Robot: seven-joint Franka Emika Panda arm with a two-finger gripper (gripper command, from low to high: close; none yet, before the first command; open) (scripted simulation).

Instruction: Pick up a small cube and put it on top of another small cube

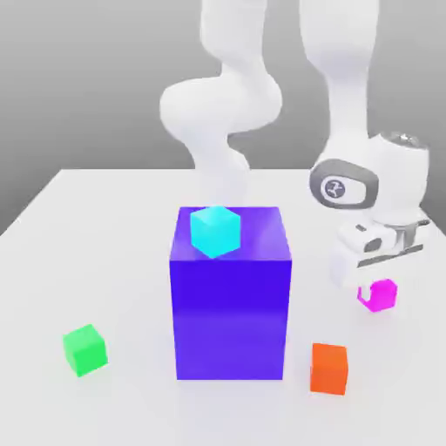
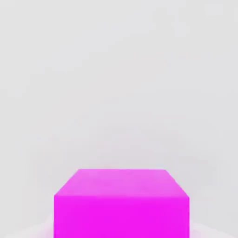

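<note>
Small cube (image 1: 381, 294) w/ clear table (image 1: 52, 261) toward exterior view's right edge.

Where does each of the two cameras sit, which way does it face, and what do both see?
Exterior view: off the arm, raised, looking down across the white table at the big blue-violet block with a cyan cube on top, the green cube and orange cube; the white arm and its gripper show at the exterior view's right.
Hand view: on the hand, facing the tabletop, close on the magenta cube; nothing of the arm shows.
Shared: the magenta cube and the table.
</note>
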